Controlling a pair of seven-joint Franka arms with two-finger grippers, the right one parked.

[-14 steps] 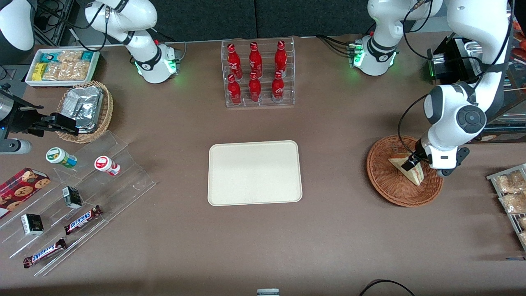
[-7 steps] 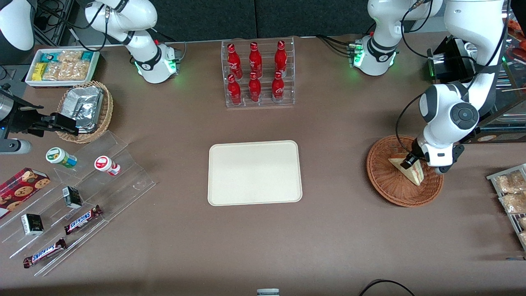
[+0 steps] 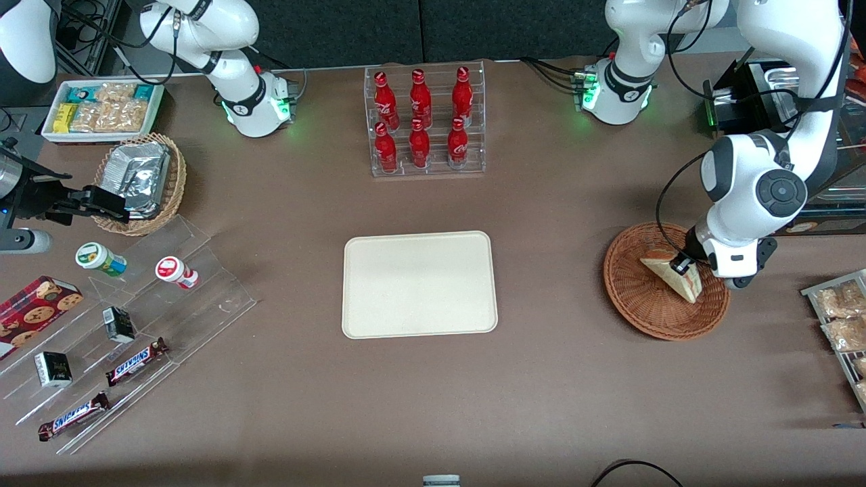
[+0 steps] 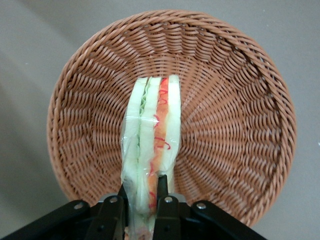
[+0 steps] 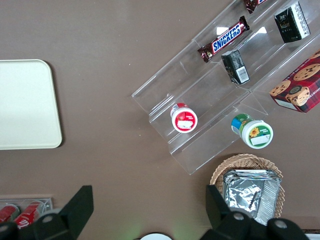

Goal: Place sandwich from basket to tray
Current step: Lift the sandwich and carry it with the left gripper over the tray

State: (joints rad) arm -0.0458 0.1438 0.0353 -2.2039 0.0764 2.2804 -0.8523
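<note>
Now clamped: gripper (image 3: 682, 264) closed tight on sandwich (image 3: 672, 273), black fingers (image 4: 162, 186) pinching wrapped wedge at wide end, as seen in wrist view, filling edge facing up. Compared w/ half a sec ago: wedge shifted slightly in front view, tip tilted and outline changed, wrist and forearm swung a bit toward working arm's end of table. Judged as start of lift, grip having taken load. Sandwich located over basket (image 3: 643, 308), inside rim outline; whether clear of wicker floor or touching at tip, cannot tell. In wrist view, hangs from gripper w/ basket (image 4: 240, 100) spread beneath, so prob. partly raised. Tray (image 3: 419, 284) flat on table, well apart from basket, toward parked arm's end, nothing on it. Meaning for task: pick approx. done, carry and placement not yet begun; roughly one third along. Next move, in judgement: raise clear of basket rim, then traverse to tray. Risks noted: soft bread squashed by narrow pinch; wrap slippery, wedge may pivot or slide out during traverse; low lift could snag rim and drag basket.
</note>
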